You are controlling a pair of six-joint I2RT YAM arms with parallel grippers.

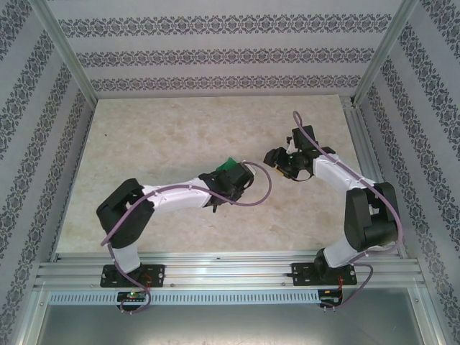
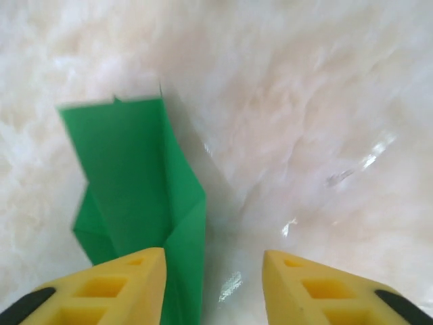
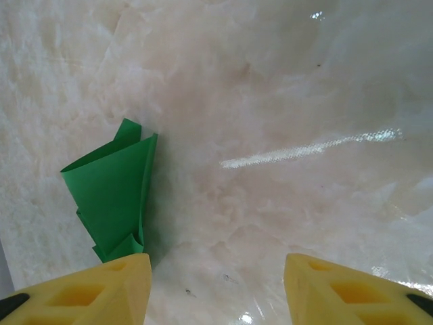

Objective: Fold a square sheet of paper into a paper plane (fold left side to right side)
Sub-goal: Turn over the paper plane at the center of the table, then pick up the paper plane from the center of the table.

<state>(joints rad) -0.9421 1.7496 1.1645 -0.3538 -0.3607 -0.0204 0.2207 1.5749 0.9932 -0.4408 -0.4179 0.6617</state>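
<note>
**Folded Paper Beside Parted Fingers**

Both arms reached over the pale marbled table (image 1: 144, 136) toward its middle. The left gripper (image 2: 213, 263) held its fingers apart with nothing between them, and so did the right gripper (image 3: 218, 265). The green paper (image 2: 132, 176), folded narrow in layers, lay on the table just beside the left gripper's left finger.

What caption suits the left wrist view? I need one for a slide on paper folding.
Left gripper open low over the pale table, the folded green paper lying below one yellow finger.
</note>
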